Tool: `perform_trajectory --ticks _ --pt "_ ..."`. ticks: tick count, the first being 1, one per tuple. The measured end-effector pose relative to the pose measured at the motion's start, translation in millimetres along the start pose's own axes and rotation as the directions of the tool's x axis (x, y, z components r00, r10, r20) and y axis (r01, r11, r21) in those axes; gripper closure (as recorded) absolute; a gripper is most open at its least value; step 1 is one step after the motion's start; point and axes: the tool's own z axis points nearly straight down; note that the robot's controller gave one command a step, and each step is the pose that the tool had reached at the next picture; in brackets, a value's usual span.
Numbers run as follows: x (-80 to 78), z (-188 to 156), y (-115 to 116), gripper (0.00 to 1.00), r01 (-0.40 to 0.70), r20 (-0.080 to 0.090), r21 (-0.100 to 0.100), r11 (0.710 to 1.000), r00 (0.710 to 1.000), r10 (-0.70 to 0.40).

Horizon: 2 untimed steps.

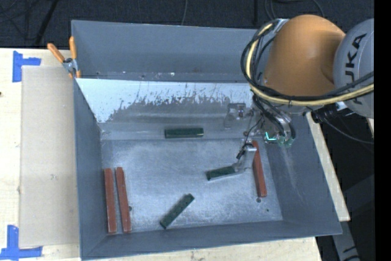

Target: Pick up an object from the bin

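Observation:
My gripper (247, 153) hangs low over the right part of the bin floor, under the orange cover. Its tip sits at the right end of a short dark green bar (220, 173) that lies slightly tilted on the floor. Directly to the right of the tip begins a thin red-brown stick (259, 175), which runs towards the bin's front. Whether the tip touches either one cannot be made out.
A second dark green bar (183, 132) lies near the back wall and a third (176, 211) lies diagonally near the front. Two red-brown sticks (116, 200) rest side by side along the left wall. The arm's cover and cables hang over the bin's right rear corner.

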Motion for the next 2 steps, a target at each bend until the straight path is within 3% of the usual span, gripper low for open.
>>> perform_trajectory --ticks 1,2 --pt "-2.9 126 -27 0.0 0.23 0.001 0.0 0.973 0.973 -0.23" --pt "-18.2 166 -27 0.0 0.386 0.004 0.001 0.923 0.923 -0.386"
